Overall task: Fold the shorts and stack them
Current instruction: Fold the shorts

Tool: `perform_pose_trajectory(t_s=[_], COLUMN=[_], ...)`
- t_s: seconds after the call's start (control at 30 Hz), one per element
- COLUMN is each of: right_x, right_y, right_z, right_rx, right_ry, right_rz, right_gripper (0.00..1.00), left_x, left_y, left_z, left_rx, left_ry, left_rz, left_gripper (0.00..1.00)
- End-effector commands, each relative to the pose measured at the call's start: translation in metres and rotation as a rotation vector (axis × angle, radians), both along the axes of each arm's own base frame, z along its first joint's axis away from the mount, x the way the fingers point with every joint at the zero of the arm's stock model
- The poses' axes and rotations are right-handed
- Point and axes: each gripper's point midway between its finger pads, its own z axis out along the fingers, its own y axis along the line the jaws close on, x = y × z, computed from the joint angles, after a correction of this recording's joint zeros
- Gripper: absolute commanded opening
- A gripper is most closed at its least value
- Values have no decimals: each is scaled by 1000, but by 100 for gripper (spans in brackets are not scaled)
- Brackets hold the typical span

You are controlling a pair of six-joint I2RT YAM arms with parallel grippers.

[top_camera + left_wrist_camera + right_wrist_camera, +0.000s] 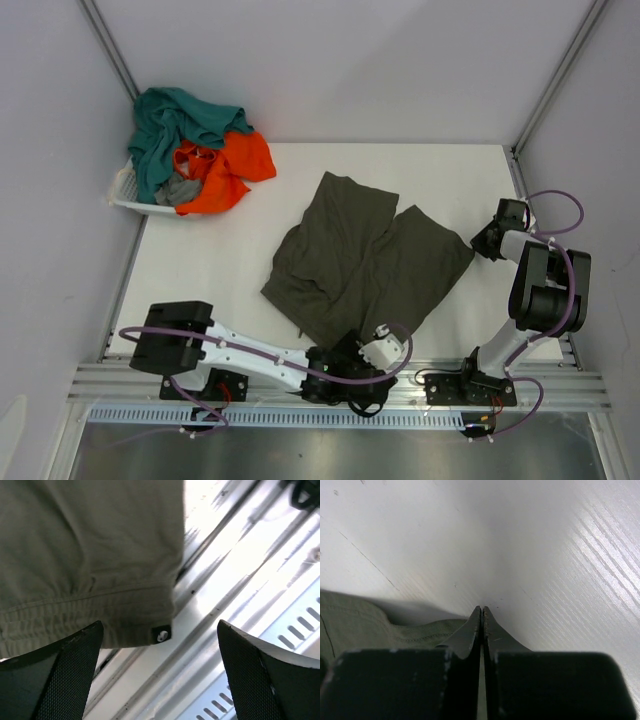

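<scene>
The dark olive-green shorts (365,260) lie spread flat in the middle of the white table, waist toward the near edge. My left gripper (347,352) is open at the near waist corner. In the left wrist view its fingers (65,680) stand wide apart, with the elastic waistband (75,620) and a small black tag (161,634) just beyond them; nothing is held. My right gripper (487,240) is by the right leg's hem. In the right wrist view it (481,612) is shut on the edge of the olive cloth (365,625), which lies to its left.
A white basket (130,197) at the far left corner holds teal (175,125), orange (230,165) and grey (180,190) shorts, which spill over its rim. Metal rails (340,390) run along the near edge below the left gripper. Frame posts stand at the back corners.
</scene>
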Motion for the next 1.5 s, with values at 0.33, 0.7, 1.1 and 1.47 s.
perform_pose_trajectory(t_s=[0.33,0.7,1.1,1.47], right_x=[-1,-2,-8,-60], right_y=[-1,-1,-4,-36], right_z=[-6,-6,5,97], right_rx=[0,0,6,-121], right_ry=[22,23,27,-77], right_rz=[18,16,-19,-207], right_gripper=[0,0,0,0], left_x=[14,29,8,-31], left_y=[-14,3,-8,-26], left_z=[-11,-22,-13,21], left_rx=[94,165,118,-53], left_ry=[-53,-93,-20,119], left_rz=[15,85,16,-106], left_gripper=[87,37,1,0])
